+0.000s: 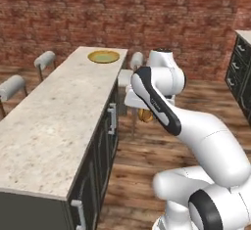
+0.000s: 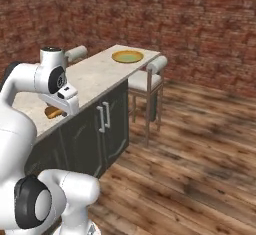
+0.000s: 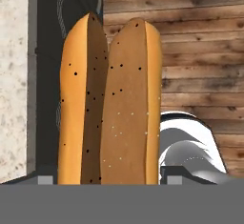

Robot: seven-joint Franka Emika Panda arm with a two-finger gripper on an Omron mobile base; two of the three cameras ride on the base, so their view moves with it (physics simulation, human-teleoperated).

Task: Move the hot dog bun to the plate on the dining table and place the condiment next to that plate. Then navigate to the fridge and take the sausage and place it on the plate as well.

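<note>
Midway through the first errand, the long beige-speckled bench [image 1: 54, 111], the dining table of the task, runs away toward a red brick wall [image 1: 122, 9], with padded stools [image 1: 12, 86] along its far side and one more [image 2: 150, 76] at its end. Over the wooden plank floor [image 2: 200, 144] beside the bench's dark cabinet front, the white arm carries its load above the aisle rather than above the stone top.

At the far end of the bench sits the plate [image 1: 103, 56], yellow-orange at the rim and pale green in the middle, with nothing on it yet.

Largest of all, the hot dog bun [image 3: 109, 104] fills the hand view, its split running lengthwise and dark specks on its crust, clamped in the end effector [image 3: 107, 180], whose tips stand at either side of its near end. From the left base camera only a sliver of the bun shows under the wrist, off the bench edge and well short of the plate.

By this evidence the bun is picked up but not delivered. Still to come, it appears: setting it on the plate, standing the condiment beside it, then the trip to the fridge for the sausage.
</note>
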